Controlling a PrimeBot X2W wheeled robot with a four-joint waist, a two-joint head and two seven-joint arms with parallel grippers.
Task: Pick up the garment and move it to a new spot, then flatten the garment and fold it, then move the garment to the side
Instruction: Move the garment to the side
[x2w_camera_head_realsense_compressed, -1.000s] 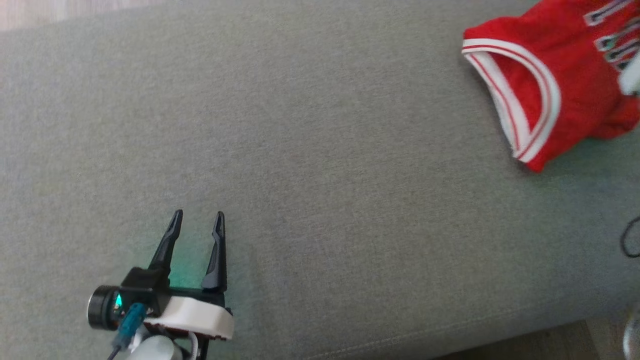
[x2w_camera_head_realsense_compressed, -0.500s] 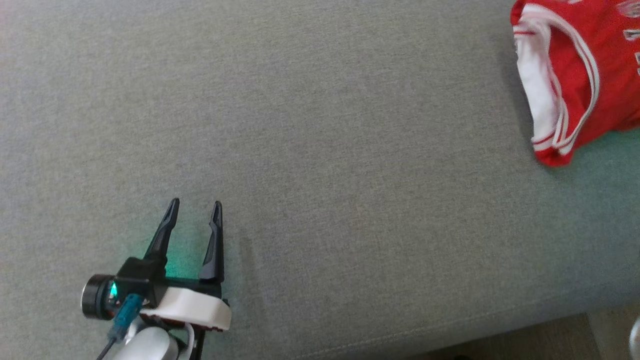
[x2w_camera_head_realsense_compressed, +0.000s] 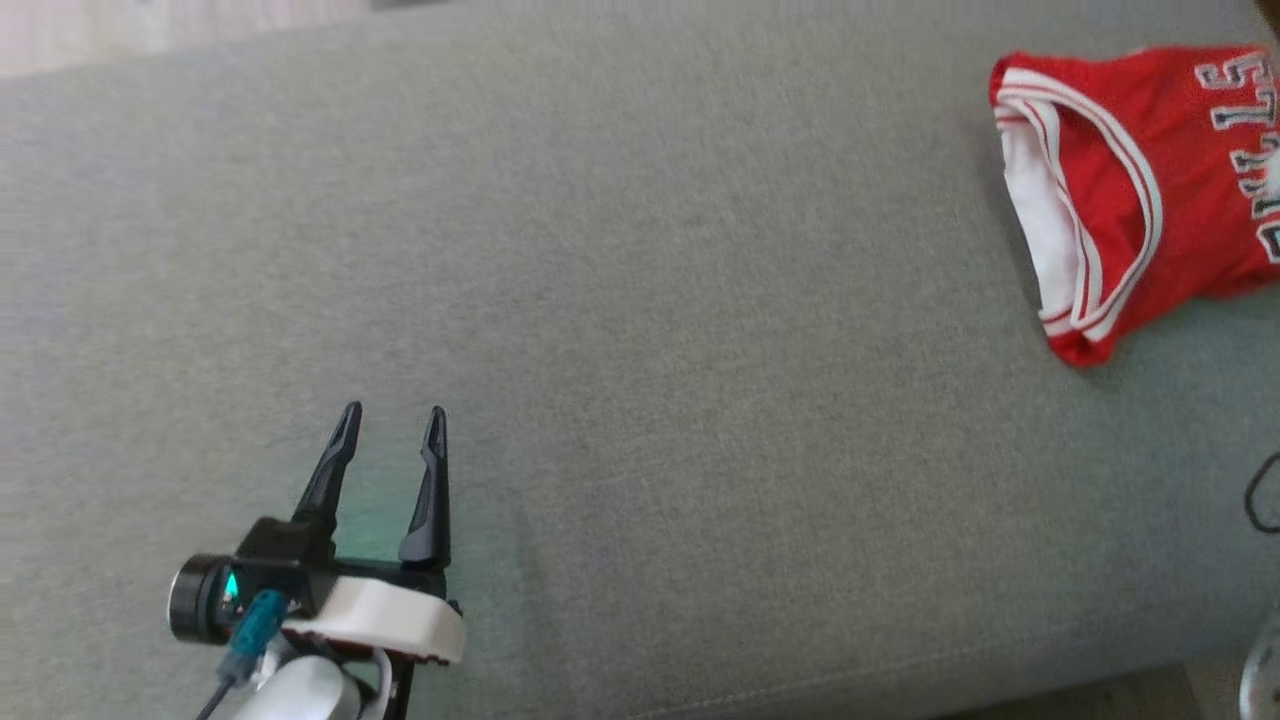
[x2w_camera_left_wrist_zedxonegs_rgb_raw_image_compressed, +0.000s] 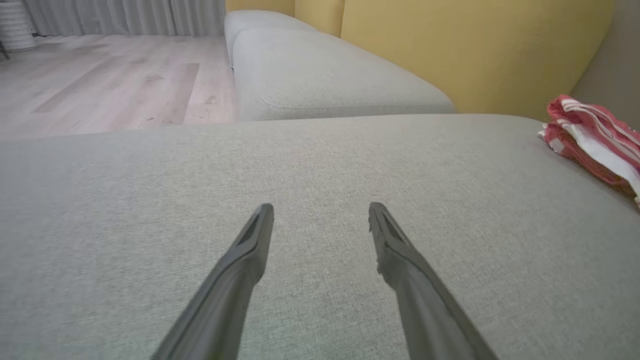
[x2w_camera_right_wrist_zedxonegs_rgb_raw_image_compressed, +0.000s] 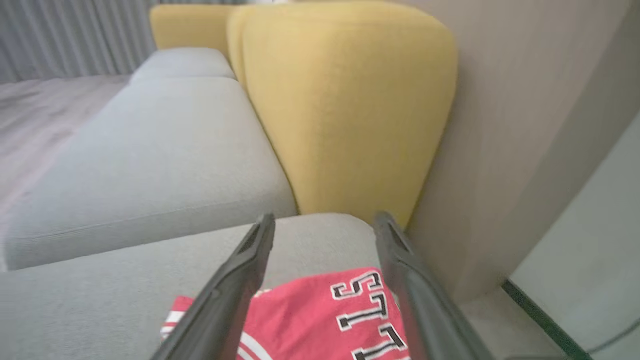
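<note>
Left claw (x2w_camera_head_realsense_compressed: 392, 410) is released, its tapered dark fingers spread over the woven grey sofa cushion (x2w_camera_head_realsense_compressed: 700, 350). Right claw (x2w_camera_right_wrist_zedxonegs_rgb_raw_image_compressed: 325, 217) is likewise released above the folded red garment (x2w_camera_right_wrist_zedxonegs_rgb_raw_image_compressed: 310, 320). The white-trimmed garment lies at the cushion's right end, its lettering partly cut off.

One garment (x2w_camera_head_realsense_compressed: 1130, 190), two hands (x2w_camera_head_realsense_compressed: 392, 415) (x2w_camera_right_wrist_zedxonegs_rgb_raw_image_compressed: 325, 217), one sofa (x2w_camera_head_realsense_compressed: 640, 300)

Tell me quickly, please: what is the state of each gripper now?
Left gripper: open, empty, over the grey sofa cushion.
Right gripper: open, empty, over the red jersey.
</note>
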